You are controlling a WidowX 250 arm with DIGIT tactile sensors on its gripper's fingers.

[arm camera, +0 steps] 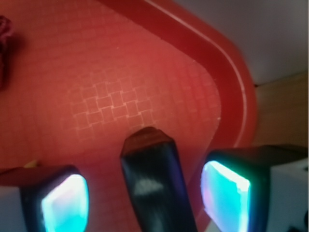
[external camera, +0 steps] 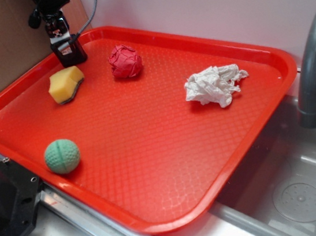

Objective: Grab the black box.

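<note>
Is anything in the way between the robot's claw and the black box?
No. The black box sits right between the gripper's two fingers, with nothing between them in the wrist view. The yellow sponge lies off to one side.

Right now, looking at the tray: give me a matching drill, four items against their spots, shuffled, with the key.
Items
1. small matte black cuboid box
2. yellow sponge with a dark underside
3. green dimpled ball
4. crumpled white paper towel

Spots on the red plastic tray
A. right side of the tray, towards the grey faucet
B. near-left edge of the tray
C. far-left corner, between the fingers of the gripper
D. just in front of the black box

Pairs: 1-C, 2-D, 3-B, 4-A
</note>
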